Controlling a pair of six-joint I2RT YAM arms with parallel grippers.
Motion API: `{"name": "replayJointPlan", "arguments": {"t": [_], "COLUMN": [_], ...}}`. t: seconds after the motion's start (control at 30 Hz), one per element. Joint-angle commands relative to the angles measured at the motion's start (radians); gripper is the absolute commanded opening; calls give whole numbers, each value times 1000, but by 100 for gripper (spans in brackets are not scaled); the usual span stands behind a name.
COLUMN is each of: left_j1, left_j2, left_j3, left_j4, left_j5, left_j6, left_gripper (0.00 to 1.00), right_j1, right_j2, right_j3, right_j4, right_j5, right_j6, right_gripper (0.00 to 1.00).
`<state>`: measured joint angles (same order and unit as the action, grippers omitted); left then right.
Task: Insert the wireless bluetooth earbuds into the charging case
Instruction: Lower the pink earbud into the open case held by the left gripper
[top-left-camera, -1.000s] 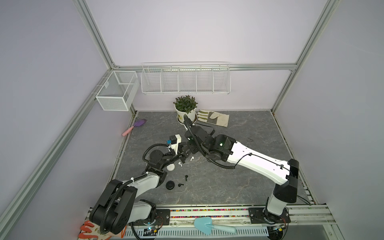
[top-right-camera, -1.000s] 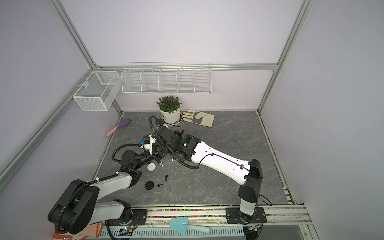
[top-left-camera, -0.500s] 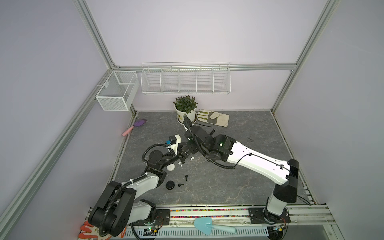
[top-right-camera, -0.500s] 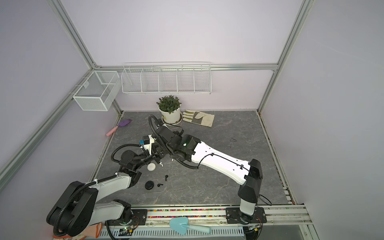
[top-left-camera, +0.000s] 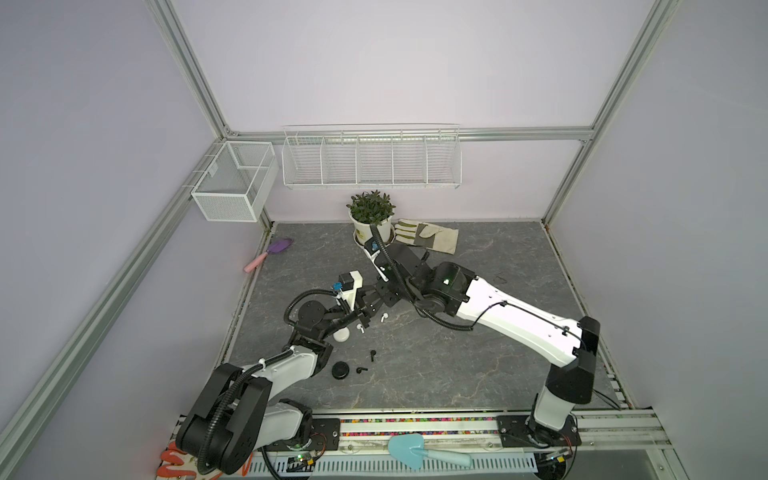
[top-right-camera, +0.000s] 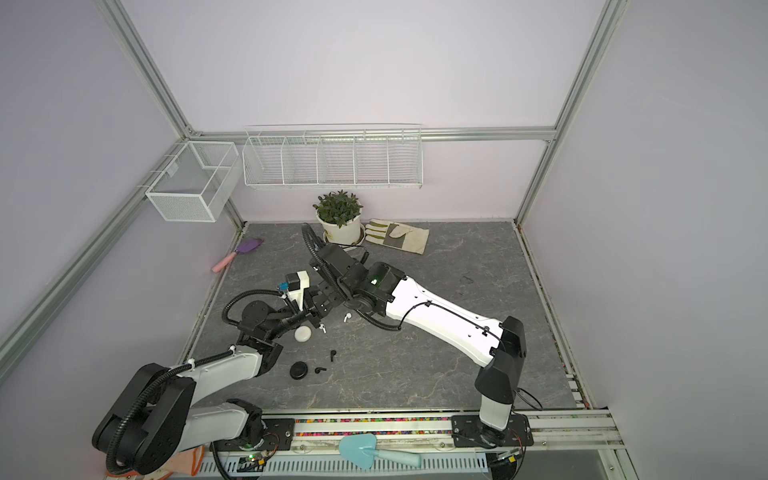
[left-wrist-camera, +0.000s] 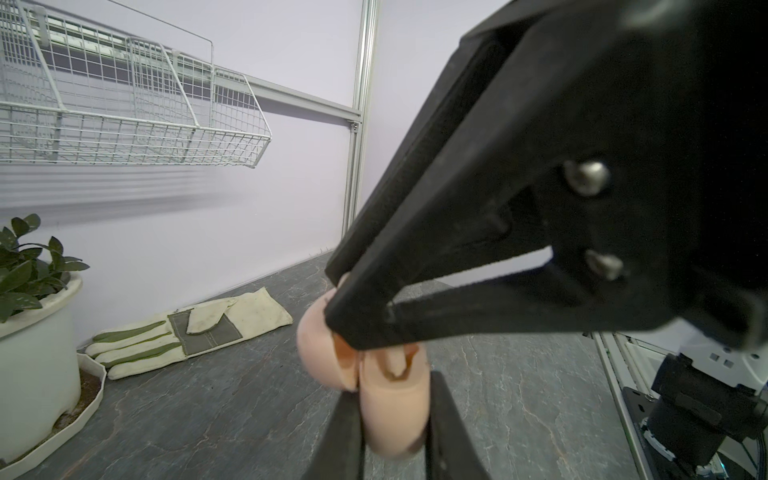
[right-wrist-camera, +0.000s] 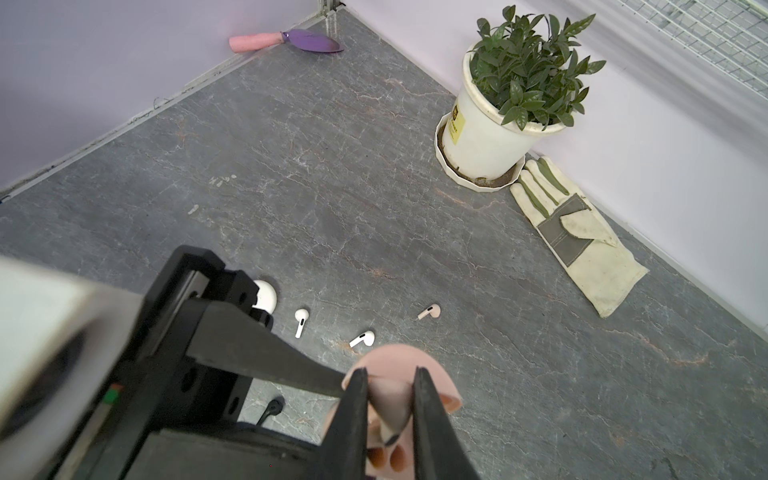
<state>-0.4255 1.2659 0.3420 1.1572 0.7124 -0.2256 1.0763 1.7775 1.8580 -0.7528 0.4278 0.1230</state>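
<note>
My left gripper (left-wrist-camera: 392, 399) is shut on the base of a pink charging case (left-wrist-camera: 395, 419), whose lid (left-wrist-camera: 320, 353) hangs open. My right gripper (right-wrist-camera: 390, 372) is shut on a pink earbud (right-wrist-camera: 390, 401), held with its tip down at the case's sockets (right-wrist-camera: 386, 457). In both top views the two grippers meet left of centre (top-left-camera: 368, 309), hiding the pink case. Another pink earbud (right-wrist-camera: 430, 311) and two white earbuds (right-wrist-camera: 301, 320) (right-wrist-camera: 362, 338) lie on the table beyond. Two black earbuds (top-left-camera: 372, 354) (top-left-camera: 361, 370) lie nearer the front.
A white round case (top-left-camera: 341, 333) and a black one (top-left-camera: 341, 370) sit on the table by the left arm. A potted plant (top-left-camera: 371, 220) and a work glove (top-left-camera: 428, 237) are at the back wall, and a purple trowel (top-left-camera: 270, 253) at the left edge.
</note>
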Motion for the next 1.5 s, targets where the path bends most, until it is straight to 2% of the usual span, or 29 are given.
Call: {"name": "replayJointPlan", "arguments": {"t": [0.0,0.47,0.7,1.0,1.47], "left_j1": [-2,-2,-1,-2,-1], "left_j2": [-23,2,-4,5,7], "left_j3": [-7,-20,-17,-6,-11], "left_j4": [71,166,167,179,194], "left_j5": [20,42,43,45,47], "left_j6": [47,89,76,42,25], "left_gripper": [0,0,0,0,0], "right_j1": [-17,-36,-33,-22,-3], "right_j2": [0,-22,-35,-104,-98], "right_j3": [19,-4,-43,-163,-190], "right_j4": [-49,-32,-9,111,128], "right_j5": [-40,-76,-87,-83,-92], "right_j6": [-52,-97,-86,-52,-65], "right_gripper": [18,17,17,18,20]}}
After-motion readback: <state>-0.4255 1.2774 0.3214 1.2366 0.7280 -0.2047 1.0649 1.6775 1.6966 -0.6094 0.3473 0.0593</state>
